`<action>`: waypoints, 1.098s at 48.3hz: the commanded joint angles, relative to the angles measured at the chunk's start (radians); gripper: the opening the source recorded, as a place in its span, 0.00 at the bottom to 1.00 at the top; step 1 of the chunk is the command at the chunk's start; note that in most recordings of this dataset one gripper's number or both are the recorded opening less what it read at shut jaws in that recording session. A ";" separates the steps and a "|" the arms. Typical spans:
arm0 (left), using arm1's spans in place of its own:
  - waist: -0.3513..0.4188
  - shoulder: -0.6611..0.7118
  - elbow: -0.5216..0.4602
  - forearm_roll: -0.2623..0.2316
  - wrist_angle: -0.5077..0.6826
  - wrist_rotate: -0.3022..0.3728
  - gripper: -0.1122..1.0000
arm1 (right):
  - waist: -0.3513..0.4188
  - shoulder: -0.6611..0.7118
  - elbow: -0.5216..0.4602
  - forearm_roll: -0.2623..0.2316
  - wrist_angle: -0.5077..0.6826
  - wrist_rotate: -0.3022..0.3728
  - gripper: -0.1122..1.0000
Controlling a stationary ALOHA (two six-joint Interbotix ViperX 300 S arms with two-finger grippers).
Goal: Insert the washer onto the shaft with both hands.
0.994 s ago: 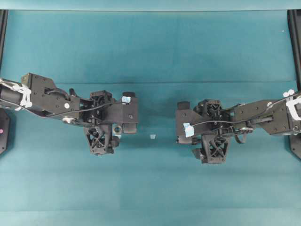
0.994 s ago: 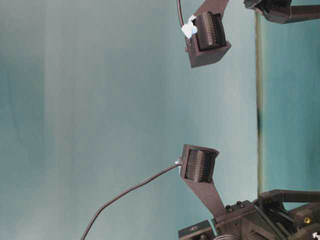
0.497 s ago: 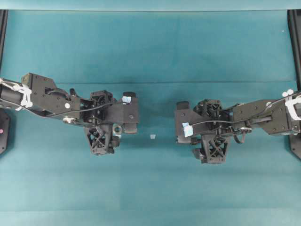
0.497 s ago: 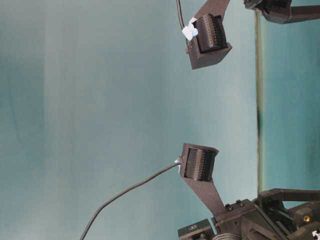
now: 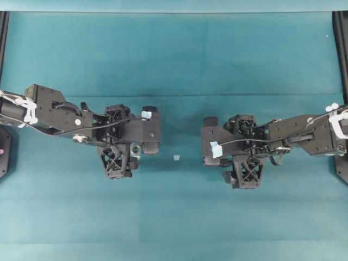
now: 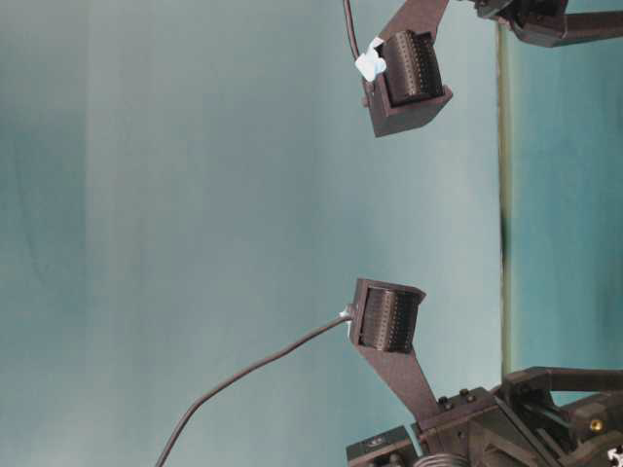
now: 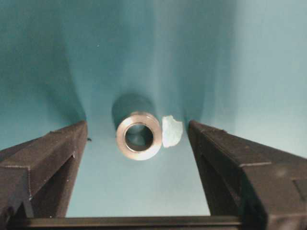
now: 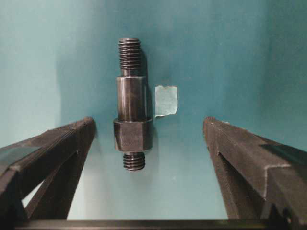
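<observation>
Overhead view: the left gripper (image 5: 142, 132) and the right gripper (image 5: 211, 142) face each other across the teal mat (image 5: 174, 60), well apart, with a small pale tape square (image 5: 176, 157) lying on the mat between them. The washer (image 5: 135, 148) shows as a small grey ring just beneath the left gripper's body; the shaft cannot be made out here, being hidden under the right gripper. Table-level view: the scene appears turned on its side; two black boxed units (image 6: 387, 319) on brackets and a dark cable (image 6: 243, 375) are seen, and neither task part is visible. Left wrist view: the washer (image 7: 139, 135) lies flat on the mat, centred between the two black fingers (image 7: 45, 160), touching neither; a pale tape scrap (image 7: 171, 131) sits just beside it on the right. The jaws stand wide apart, holding nothing. Right wrist view: the shaft (image 8: 132, 105) lies on the mat, threaded at both ends with a hexagonal collar near the lower end, nearer the left finger (image 8: 57, 153) than the right but clear of both. A tape square (image 8: 166, 101) lies just beside it. These jaws likewise stand wide apart and empty.
</observation>
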 commanded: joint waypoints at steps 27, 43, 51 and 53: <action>-0.015 -0.006 -0.014 0.000 -0.002 0.012 0.42 | -0.003 0.011 -0.018 0.006 0.075 -0.008 0.10; -0.018 -0.006 -0.015 0.000 -0.002 0.014 0.42 | -0.003 0.012 -0.021 0.006 0.077 -0.008 0.10; -0.020 -0.006 -0.015 0.000 -0.002 0.014 0.42 | -0.002 0.012 -0.021 0.006 0.077 -0.008 0.10; -0.018 -0.006 -0.014 0.000 0.000 0.014 0.42 | -0.003 0.012 -0.021 0.006 0.077 -0.008 0.10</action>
